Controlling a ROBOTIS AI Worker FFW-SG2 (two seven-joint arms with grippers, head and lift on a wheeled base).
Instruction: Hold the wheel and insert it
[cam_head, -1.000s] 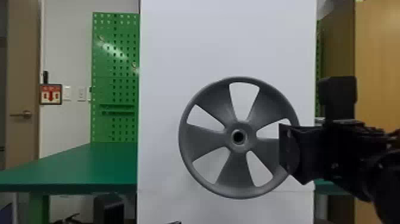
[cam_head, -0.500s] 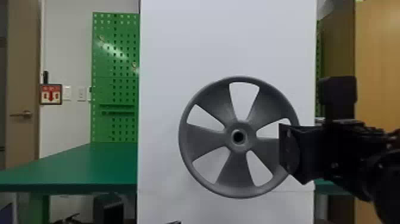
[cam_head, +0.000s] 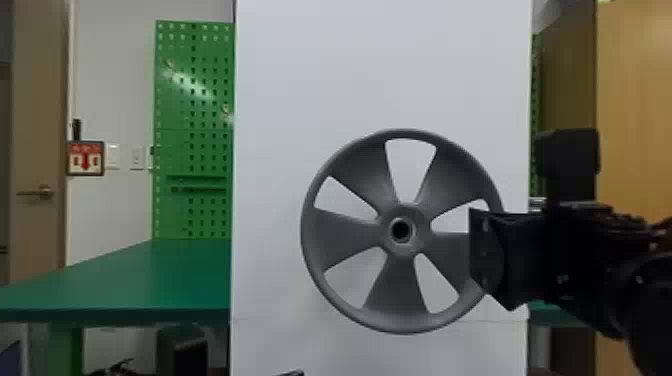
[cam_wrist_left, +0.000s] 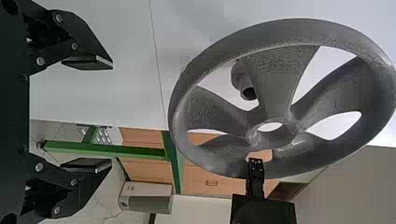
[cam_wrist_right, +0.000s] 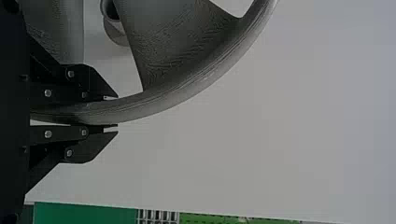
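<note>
One wheel (cam_head: 345, 232) stands upright before a white board (cam_head: 320, 75) in our head view, the right gripper (cam_head: 479, 252) at its rim. Our left wrist view shows the left gripper (cam_wrist_left: 112, 114) open, apart from the wheel. In our right wrist view, we see the right gripper (cam_wrist_right: 116, 112) clamping the wheel's rim.

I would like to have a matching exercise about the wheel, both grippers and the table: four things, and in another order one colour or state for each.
1. wheel
2. right gripper
3. left gripper
4. table

A. green
B. open, holding nothing
C. closed on the wheel
D. grey, with a hole in its centre

Right pairs: 1-D, 2-C, 3-B, 4-A.
</note>
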